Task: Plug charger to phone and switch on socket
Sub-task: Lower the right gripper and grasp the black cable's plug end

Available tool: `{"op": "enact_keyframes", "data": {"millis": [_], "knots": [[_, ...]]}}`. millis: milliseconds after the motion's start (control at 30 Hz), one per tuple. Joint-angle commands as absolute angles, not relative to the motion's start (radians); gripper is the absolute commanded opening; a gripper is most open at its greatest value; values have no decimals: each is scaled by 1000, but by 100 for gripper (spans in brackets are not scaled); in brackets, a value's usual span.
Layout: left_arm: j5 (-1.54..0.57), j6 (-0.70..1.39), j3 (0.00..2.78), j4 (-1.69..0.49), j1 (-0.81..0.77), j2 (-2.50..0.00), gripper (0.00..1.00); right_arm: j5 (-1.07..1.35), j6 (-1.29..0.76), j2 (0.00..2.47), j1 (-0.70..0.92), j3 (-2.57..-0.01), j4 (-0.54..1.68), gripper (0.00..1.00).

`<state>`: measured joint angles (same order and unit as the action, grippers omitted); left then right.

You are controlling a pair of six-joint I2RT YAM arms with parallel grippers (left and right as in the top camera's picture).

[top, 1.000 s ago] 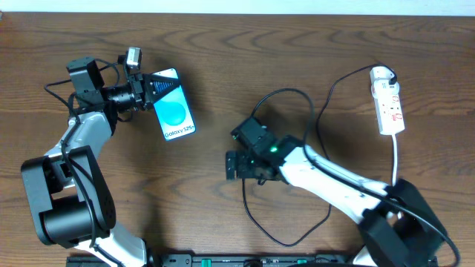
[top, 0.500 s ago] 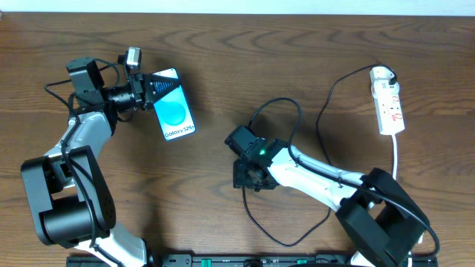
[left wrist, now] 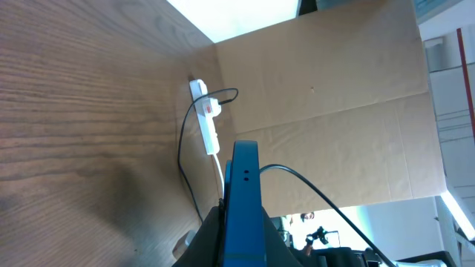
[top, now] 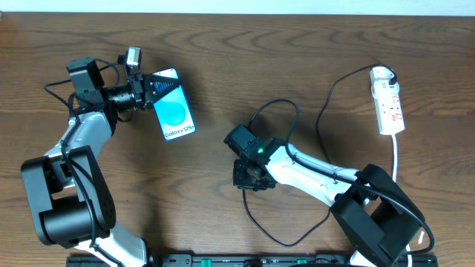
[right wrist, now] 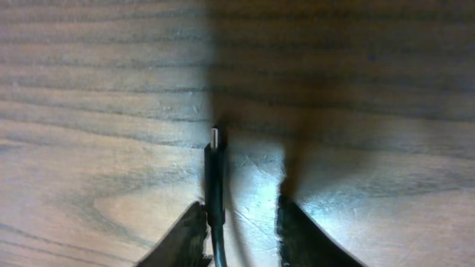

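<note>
The phone (top: 175, 110), light-blue screen up, lies tilted at the upper left with my left gripper (top: 151, 89) shut on its top end. It shows edge-on as a blue slab (left wrist: 242, 200) between the dark fingers in the left wrist view. The charger (top: 284, 239) is a thin black cable looping over mid-table to the white socket (top: 389, 104) at the far right. Its small plug tip (right wrist: 214, 142) lies on the wood between the fingers of my right gripper (right wrist: 241, 215). The left finger touches the cable and the right finger stands apart from it, so the gripper is open.
The socket's white cord (top: 396, 159) runs down toward the right arm's base. In the left wrist view the socket (left wrist: 207, 122) lies far off before a cardboard wall (left wrist: 334, 111). Bare wooden table (top: 96, 33) lies between the two arms.
My right gripper has turned downward over the charger's free end, and its jaws have narrowed from wide open. The cable loop has not shifted. The left arm and phone are still.
</note>
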<state>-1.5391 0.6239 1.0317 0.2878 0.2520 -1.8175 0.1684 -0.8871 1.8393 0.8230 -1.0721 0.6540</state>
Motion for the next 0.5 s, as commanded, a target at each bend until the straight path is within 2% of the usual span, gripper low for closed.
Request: {"op": "enact_keyframes", "data": {"millis": [0, 200, 467], "knots": [[-1559, 613, 1030, 290, 257, -1792, 7, 171, -894, 1867, 826, -1065, 654, 22], [-1559, 613, 1030, 290, 257, -1792, 8, 171, -893, 1867, 826, -1065, 646, 5], [-1559, 613, 1030, 290, 257, -1792, 7, 171, -893, 1867, 825, -1065, 643, 1]]}}
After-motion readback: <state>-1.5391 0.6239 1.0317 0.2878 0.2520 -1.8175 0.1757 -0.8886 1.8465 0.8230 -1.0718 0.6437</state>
